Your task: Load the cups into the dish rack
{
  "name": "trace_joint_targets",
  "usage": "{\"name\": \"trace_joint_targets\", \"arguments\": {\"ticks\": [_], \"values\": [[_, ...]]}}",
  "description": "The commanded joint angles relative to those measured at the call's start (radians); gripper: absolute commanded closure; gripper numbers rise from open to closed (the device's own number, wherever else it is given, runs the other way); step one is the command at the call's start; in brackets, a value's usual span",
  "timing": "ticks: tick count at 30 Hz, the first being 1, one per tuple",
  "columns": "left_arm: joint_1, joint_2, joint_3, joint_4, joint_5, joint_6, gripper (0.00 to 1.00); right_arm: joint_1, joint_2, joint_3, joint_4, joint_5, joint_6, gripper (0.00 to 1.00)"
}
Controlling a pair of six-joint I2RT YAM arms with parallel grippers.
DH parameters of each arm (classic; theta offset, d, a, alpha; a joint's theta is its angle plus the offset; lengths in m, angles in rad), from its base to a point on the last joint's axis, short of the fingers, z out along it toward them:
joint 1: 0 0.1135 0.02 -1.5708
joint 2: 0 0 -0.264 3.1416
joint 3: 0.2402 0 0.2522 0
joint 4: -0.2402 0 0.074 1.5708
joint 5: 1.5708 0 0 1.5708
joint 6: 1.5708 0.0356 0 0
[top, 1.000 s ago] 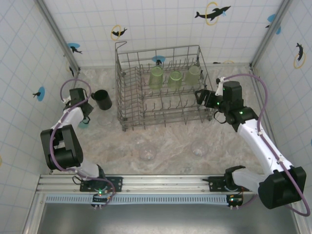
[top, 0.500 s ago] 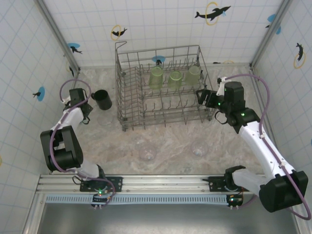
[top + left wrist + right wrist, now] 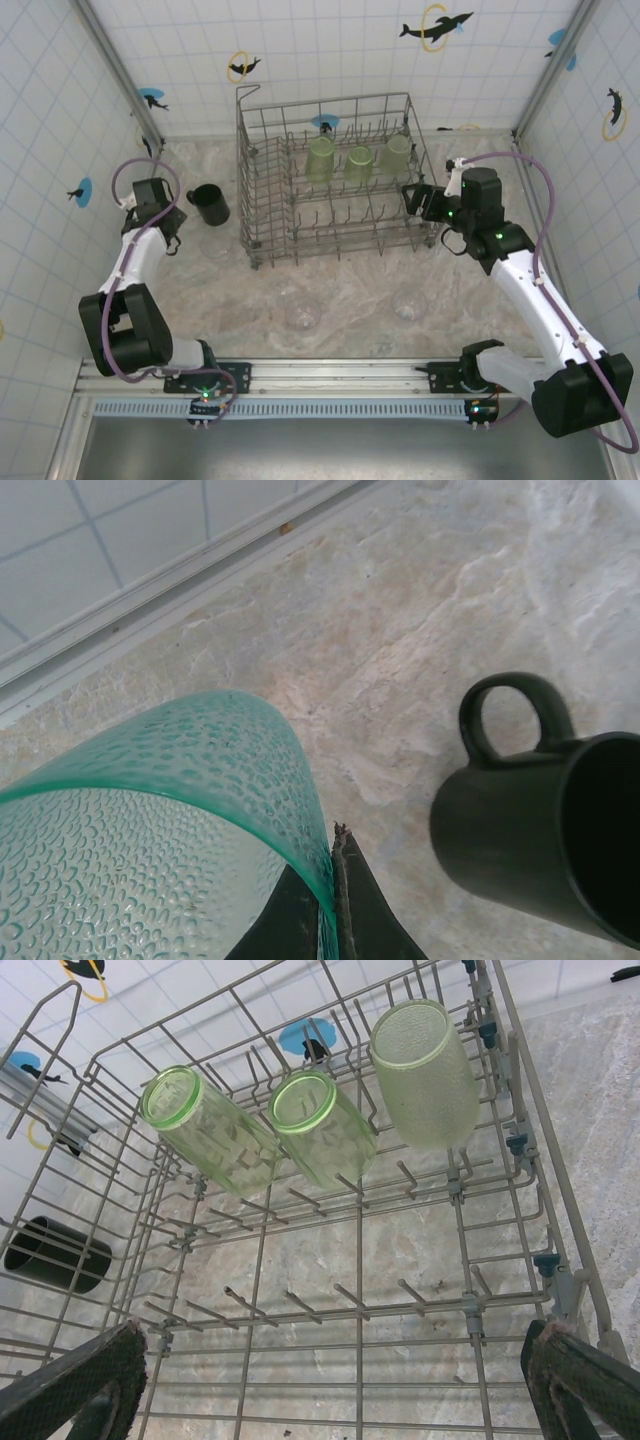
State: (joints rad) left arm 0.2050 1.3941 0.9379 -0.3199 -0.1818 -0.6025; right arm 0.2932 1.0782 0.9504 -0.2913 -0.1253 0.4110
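Note:
In the left wrist view my left gripper is shut on the rim of the teal dimpled cup, one finger inside the wall and one outside. The black mug stands just right of it, handle towards the wall. From above, the left gripper is left of the black mug. The dish rack holds three light-green tumblers standing upside down on its far tines. My right gripper is open over the rack's near right part, holding nothing.
Two clear cups stand upside down on the marble floor in front of the rack. Tiled walls close in the left, back and right. The rack's front tine rows are bare.
The left gripper has closed on the teal cup's rim and its wrist has shifted slightly back and left. The right arm has barely moved.

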Motion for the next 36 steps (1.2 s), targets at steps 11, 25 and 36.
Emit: {"name": "trace_joint_targets", "arguments": {"ticks": [11,25,36], "values": [[0.029,-0.084,0.102,0.026,0.184,-0.04,1.0,-0.003,-0.014,0.016,-0.006,-0.043,0.002,0.0],[0.12,-0.084,0.123,0.127,0.499,-0.192,1.0,0.008,0.037,0.019,-0.009,-0.096,0.016,0.0],[0.132,-0.104,0.082,0.212,0.645,-0.259,1.0,0.025,0.076,0.011,0.004,-0.117,0.023,0.0]]}}
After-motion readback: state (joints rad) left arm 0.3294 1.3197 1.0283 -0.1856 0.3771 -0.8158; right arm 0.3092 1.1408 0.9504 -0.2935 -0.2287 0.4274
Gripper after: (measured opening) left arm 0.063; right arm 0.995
